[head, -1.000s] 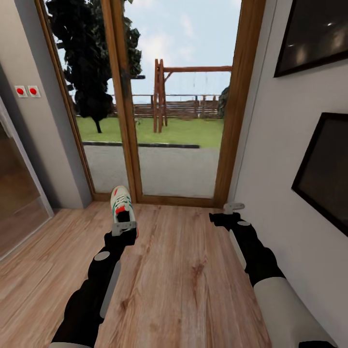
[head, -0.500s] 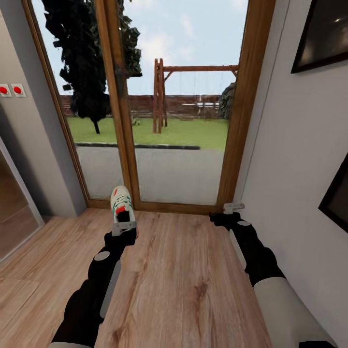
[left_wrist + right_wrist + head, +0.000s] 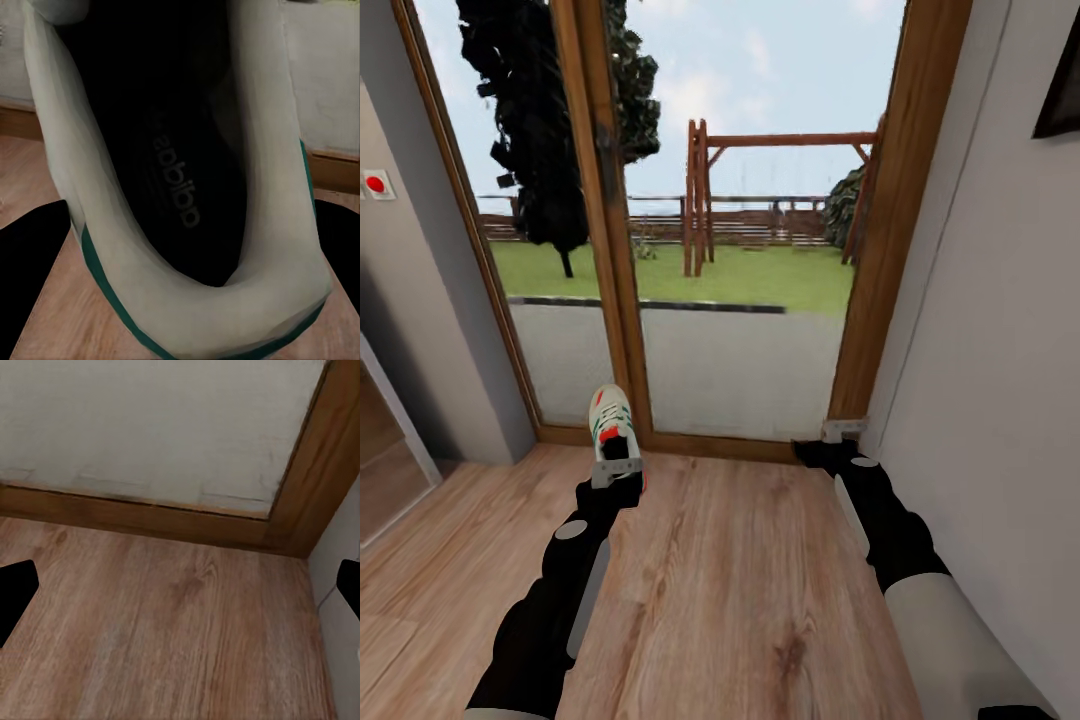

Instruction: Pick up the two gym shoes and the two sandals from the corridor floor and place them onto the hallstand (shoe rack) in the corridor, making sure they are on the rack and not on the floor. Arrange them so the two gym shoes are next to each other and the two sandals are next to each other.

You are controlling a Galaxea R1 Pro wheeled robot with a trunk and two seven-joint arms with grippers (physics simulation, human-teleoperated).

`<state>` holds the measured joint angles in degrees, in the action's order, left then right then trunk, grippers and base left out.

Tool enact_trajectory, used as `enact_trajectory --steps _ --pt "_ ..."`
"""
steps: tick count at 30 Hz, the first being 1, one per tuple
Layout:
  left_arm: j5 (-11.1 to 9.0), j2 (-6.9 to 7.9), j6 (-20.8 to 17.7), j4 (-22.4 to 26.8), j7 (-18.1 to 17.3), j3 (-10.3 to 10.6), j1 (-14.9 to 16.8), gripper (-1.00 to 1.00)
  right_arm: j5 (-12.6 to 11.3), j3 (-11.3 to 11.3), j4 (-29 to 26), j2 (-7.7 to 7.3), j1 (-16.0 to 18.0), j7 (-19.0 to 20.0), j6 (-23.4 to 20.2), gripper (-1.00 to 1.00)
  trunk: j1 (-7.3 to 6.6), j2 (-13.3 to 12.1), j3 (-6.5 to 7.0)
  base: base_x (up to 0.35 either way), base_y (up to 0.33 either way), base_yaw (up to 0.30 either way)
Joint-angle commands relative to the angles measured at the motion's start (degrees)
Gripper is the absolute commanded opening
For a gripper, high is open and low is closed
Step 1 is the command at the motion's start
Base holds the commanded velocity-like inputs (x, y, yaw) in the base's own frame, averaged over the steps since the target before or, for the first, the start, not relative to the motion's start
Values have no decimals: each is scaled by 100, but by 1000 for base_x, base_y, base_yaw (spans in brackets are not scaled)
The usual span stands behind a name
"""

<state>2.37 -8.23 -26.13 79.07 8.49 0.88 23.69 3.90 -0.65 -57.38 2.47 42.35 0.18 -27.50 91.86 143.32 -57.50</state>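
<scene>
1. One sneaker [image 3: 611,425] is up off the floor [image 3: 740,580], held out in front of the robot by the left gripper [image 3: 617,470]. It's the white one with green stripes and red-orange bits, toe pointing away toward the glass door [image 3: 730,300].
2. From the left wrist camera you're looking straight down into the shoe [image 3: 180,172]: dark inside, some lettering on the insole, white collar with a green edge. The black fingers [image 3: 30,247] sit on either side of the heel end, closed in against it, so the jaws are only as wide as the shoe and clamped on it.
3. Right gripper [image 3: 844,430] is hanging out near the bottom corner of the door frame [image 3: 880,250], close to the white wall [image 3: 1000,380] on that side. It's got nothing in it.
4. Right wrist camera backs that up: the two black fingertips [image 3: 15,592] are way out at opposite edges of the picture, so the jaws are spread wide with just bare wood planks [image 3: 172,637] and the door's bottom rail [image 3: 150,521] between them.
5. Through the glass there's a lawn, a wooden swing frame [image 3: 760,190] and a dark tree [image 3: 530,130]. A red wall switch [image 3: 376,184] sits on the grey wall to the left.
</scene>
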Motion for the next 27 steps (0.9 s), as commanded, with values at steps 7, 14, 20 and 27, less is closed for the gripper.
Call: enact_trajectory --steps 7,14,20,27 --pt "26 0 -32 4 21 9 4 -100 41 -5 -10 -1 2 1 -35 100 2 2 7 348 0 264" --pt "26 0 -17 -4 14 2 -3 -100 41 -5 -10 -1 2 1 -36 100 2 2 29 190 0 288" --pt "26 8 9 -5 -8 -4 -5 -100 41 -4 -10 -1 2 0 -36 100 2 2 50 18 0 289" --pt "53 32 470 -274 -32 -8 -20 -100 41 -4 -10 -1 2 0 -36 100 2 2 75 2 0 289"
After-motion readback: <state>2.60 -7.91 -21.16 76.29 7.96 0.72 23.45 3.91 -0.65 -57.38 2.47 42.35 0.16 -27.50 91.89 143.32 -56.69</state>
